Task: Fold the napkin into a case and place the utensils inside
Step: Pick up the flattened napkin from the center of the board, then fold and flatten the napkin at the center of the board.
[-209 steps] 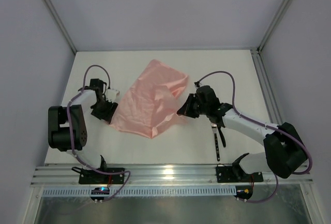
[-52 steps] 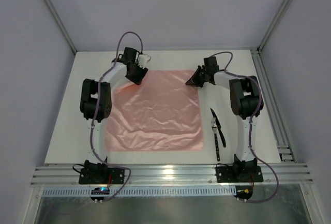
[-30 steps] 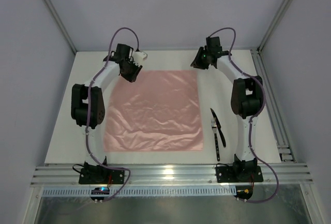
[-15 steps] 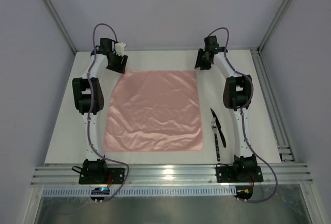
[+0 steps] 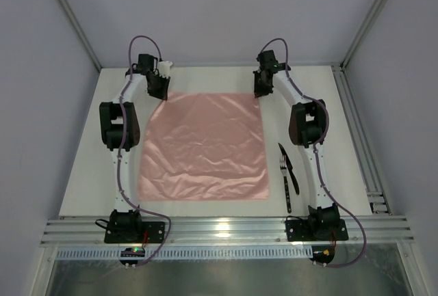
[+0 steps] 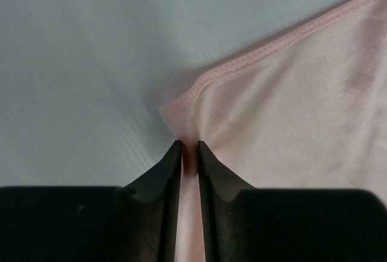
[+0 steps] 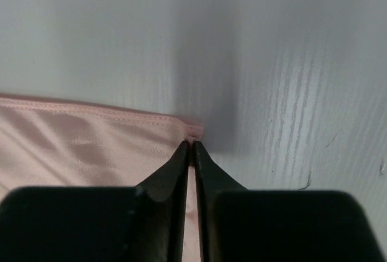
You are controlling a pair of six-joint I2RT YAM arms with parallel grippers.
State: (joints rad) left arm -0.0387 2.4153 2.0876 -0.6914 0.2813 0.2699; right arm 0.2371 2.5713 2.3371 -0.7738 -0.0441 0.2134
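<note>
Napkin (image 5: 202, 145) flat, far corners apparently pinched by left hand (image 6: 189, 147), right hand (image 7: 192, 144).

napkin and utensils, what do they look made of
napkin: woven fabric, likely synthetic satin; stitched hem, fine weave and soft sheen. utensils: dark handles, maybe plastic or coated metal; fork's pale tines look metallic, too small to confirm.

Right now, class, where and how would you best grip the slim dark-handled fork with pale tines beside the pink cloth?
Likely the near handle end of the fork, from above, jaws across: it lies flat, and the other dark utensil crowds its tines.
</note>
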